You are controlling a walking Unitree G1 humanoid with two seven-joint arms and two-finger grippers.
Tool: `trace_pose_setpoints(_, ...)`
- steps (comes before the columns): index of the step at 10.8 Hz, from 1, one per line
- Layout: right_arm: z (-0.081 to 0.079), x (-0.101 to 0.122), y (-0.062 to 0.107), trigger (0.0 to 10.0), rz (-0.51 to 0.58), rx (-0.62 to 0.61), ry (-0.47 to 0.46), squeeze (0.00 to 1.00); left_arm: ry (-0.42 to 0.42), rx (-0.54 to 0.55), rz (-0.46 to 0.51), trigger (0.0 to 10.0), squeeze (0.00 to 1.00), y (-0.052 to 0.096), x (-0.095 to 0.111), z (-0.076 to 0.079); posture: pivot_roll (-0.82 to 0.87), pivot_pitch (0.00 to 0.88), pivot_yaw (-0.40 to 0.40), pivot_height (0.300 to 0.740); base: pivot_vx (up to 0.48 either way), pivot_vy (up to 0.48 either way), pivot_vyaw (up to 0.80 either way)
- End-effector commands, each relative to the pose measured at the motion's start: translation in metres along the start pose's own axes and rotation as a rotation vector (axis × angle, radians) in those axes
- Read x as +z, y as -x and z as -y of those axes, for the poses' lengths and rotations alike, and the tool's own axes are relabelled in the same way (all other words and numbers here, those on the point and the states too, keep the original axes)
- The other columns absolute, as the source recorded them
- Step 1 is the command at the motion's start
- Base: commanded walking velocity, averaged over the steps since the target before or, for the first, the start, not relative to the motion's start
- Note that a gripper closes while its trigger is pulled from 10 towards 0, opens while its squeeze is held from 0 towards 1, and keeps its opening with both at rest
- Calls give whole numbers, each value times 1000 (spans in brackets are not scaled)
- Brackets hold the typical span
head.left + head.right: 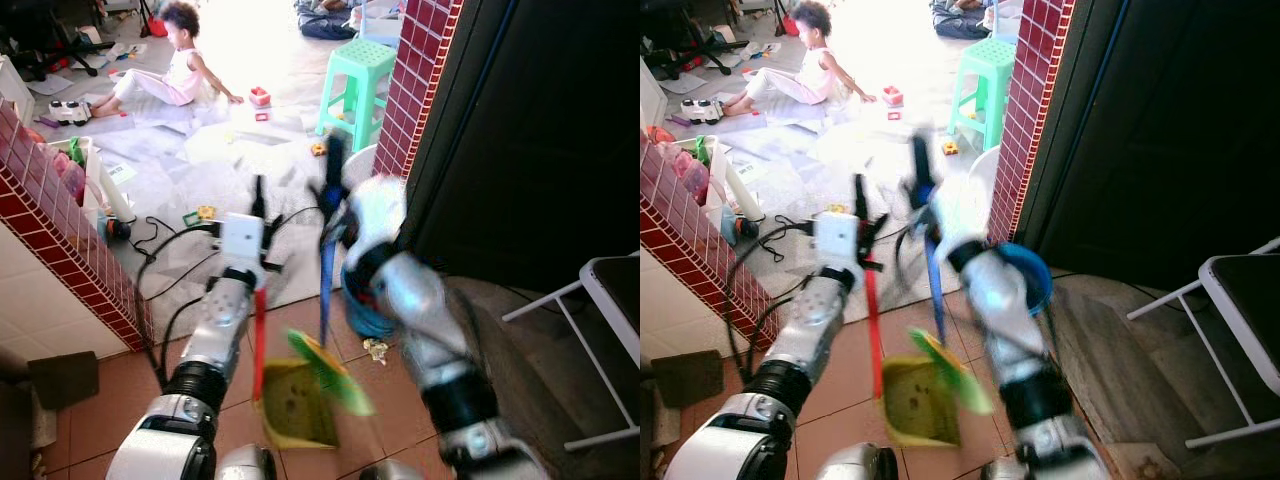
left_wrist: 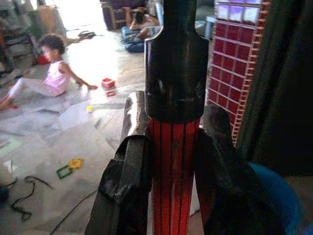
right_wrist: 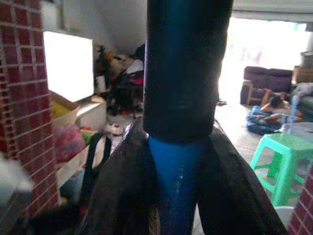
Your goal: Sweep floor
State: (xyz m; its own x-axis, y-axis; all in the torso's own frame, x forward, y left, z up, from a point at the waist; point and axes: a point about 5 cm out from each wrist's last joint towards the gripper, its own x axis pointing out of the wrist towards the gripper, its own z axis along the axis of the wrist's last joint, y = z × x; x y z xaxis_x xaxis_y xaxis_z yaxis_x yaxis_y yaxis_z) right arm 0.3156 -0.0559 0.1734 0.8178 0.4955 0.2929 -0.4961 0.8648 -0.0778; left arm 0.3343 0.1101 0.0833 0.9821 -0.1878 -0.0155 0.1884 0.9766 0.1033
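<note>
your left gripper is clamped on the red handle of the yellow dustpan, both black fingers pressed against the red striped shaft just below its black end cap. the dustpan hangs low between your two arms, its open tray over the terracotta tile floor. your right gripper is closed around the blue broom handle, fingers on either side of the shaft just under its black grip, and the handle runs down to a green brush head that sits at the mouth of the dustpan, overlapping its right edge. a small crumpled scrap of litter lies on the tiles just to the right of the brush, near a blue basin that rests at the foot of the red brick pillar. to your left stands a low red brick wall, with black cables trailing over the floor beside it. beyond the tiles the grey floor is strewn with sheets of paper and small toys; a child sits there in a pink top, well away from you, and a green plastic stool stands near the pillar. a white folding chair is at your far right.
</note>
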Motion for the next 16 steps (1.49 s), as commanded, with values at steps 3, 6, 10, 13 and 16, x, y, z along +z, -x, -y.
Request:
trace_pose_setpoints(3, 38, 24, 16, 10000, 28, -21, 146, 0, -23, -54, 12, 10000, 0, -2, 3, -4, -77, 0, 29, 740, 0, 0, 0)
trace_pose_setpoints(6, 54, 33, 46, 10000, -80, 113, 151, 0, -31, -16, 8, 10000, 0, 2, -1, -15, -110, 0, 48, 740, 0, 0, 0)
trace_pose_setpoints(10, 36, 17, 80, 10000, -285, 389, 132, 0, -39, 30, 13, 10000, 0, 8, 0, -29, -87, 0, 48, 740, 0, 0, 0)
trace_pose_setpoints(13, 43, 22, 93, 10000, -370, 409, 35, 0, -57, 37, 10, 10000, 0, 13, 0, -36, -75, 32, 64, 740, 0, 0, 0)
trace_pose_setpoints(16, 78, -19, 121, 10000, -745, 287, 214, 0, -69, 39, -3, 10000, 0, 14, 0, -36, -79, 36, 59, 740, 0, 0, 0)
